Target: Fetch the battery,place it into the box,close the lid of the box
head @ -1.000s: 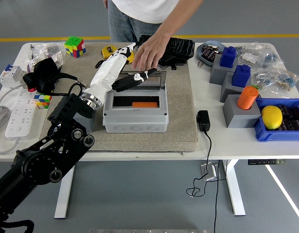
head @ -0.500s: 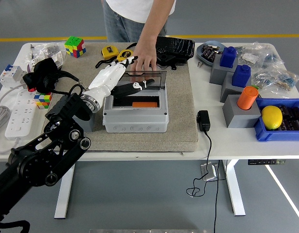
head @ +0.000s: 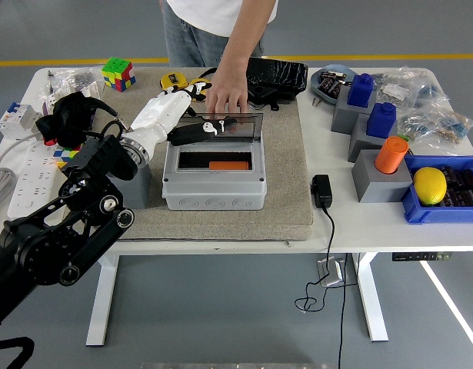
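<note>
Orange battery point(head: 228, 165) already down inside the grey box point(head: 214, 181). Clear lid point(head: 224, 126) half up — thin, stiff, light, probably slippery; best pushed at its free edge. Left hand point(head: 191, 127) at lid, fingers loosely spread, holding nothing. Person's hand point(head: 226, 98) on lid's far side.

We are finding no text, label, brand or number that we can read: any print on the power strip point(head: 27, 181) or the tape measure point(head: 173, 80) is showing too small.

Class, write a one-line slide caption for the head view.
Left robot hand and a person's hand at the grey box's raised lid; orange battery inside.
</note>
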Controlling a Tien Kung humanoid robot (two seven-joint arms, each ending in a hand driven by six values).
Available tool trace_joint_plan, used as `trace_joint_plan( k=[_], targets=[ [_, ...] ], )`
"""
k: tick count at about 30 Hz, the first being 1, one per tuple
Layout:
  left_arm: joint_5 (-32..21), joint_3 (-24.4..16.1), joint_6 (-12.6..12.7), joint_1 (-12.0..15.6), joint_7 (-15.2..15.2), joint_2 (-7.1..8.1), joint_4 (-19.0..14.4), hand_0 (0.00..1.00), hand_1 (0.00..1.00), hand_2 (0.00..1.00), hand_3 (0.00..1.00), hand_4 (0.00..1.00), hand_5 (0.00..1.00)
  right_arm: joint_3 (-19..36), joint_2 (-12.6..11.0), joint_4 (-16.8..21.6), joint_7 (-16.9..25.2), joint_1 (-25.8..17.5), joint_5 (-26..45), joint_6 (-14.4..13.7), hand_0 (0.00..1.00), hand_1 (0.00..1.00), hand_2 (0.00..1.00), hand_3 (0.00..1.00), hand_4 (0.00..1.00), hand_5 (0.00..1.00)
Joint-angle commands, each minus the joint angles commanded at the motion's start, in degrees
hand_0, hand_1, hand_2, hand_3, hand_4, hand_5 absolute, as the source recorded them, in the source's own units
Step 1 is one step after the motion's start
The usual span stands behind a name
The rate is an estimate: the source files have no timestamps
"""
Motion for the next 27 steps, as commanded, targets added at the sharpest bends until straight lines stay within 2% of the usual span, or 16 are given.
trace_joint_plan(
  k=[2, 3, 8, 9, 14, 15, 20, 21, 26, 27],
  targets=[
    [-0.2, 0.5, 0.2, -0.2, -0.2, 0.61, -0.3, 0.998, 0.659, 0.852, 0.961, 0.998, 0.998, 0.2, 0.0, 0.0, 0.0, 0.0, -0.1, 0.0, 0.880, 0.800, 0.745, 0.775, 0.998, 0.998],
    [-0.2, 0.6, 0.1, -0.2, -0.1, 0.75, -0.4, 0.985, 0.519, 0.801, 0.923, 0.998, 0.998, 0.3, 0.0, 0.0, 0.0, 0.0, -0.2, 0.0, 0.880, 0.801, 0.745, 0.775, 0.998, 0.998],
    [-0.4, 1.0, -0.2, -0.4, 0.3, 1.09, -0.5, 0.985, 0.519, 0.801, 0.923, 0.998, 0.998, 0.3, 0.0, 0.0, 0.1, 0.0, -0.1, 0.0, 0.880, 0.801, 0.745, 0.775, 0.998, 0.998],
    [-0.5, 1.1, -0.2, -0.4, 0.3, 1.17, -0.6, 0.897, 0.374, 0.764, 0.900, 0.998, 0.998, 0.3, -0.1, 0.0, 0.1, 0.1, -0.1, 0.0, 0.880, 0.801, 0.745, 0.775, 0.998, 0.998],
    [-0.8, 1.4, -0.7, -1.0, 0.9, 1.29, 0.0, 0.897, 0.374, 0.764, 0.900, 0.998, 0.998, 0.7, -0.1, 0.0, 0.1, 0.2, -0.3, 0.0, 0.880, 0.801, 0.745, 0.775, 0.998, 0.998],
    [-0.9, 1.4, -0.9, -1.1, 1.0, 1.31, 0.1, 0.789, 0.203, 0.713, 0.850, 0.998, 0.998, 0.8, -0.1, 0.0, 0.1, 0.2, -0.4, 0.0, 0.879, 0.801, 0.745, 0.775, 0.998, 0.998],
    [-1.7, 2.0, -2.7, -0.9, 2.1, 1.70, 0.3, 0.789, 0.203, 0.713, 0.850, 0.998, 0.998, 1.0, -0.3, 0.0, 0.0, 0.1, -0.6, -0.1, 0.879, 0.801, 0.745, 0.775, 0.998, 0.998],
    [-1.9, 2.2, -3.5, -0.9, 2.4, 1.72, 0.2, 0.477, 0.148, 0.542, 0.635, 0.998, 0.998, 1.0, -0.4, 0.0, 0.0, 0.1, -0.6, -0.1, 0.879, 0.801, 0.744, 0.775, 0.998, 0.998],
    [-2.4, 3.0, -7.1, -0.9, 3.9, 1.83, -0.4, 0.477, 0.148, 0.542, 0.635, 0.998, 0.998, 1.1, -0.4, 0.0, -0.1, 0.0, -0.8, -0.1, 0.879, 0.801, 0.744, 0.775, 0.998, 0.998],
    [-2.6, 3.1, -7.9, -0.8, 4.1, 1.87, -0.6, 0.404, 0.173, 0.332, 0.446, 0.998, 0.998, 1.0, -0.4, 0.0, -0.1, 0.0, -0.7, -0.1, 0.877, 0.801, 0.744, 0.775, 0.998, 0.998]
  ],
)
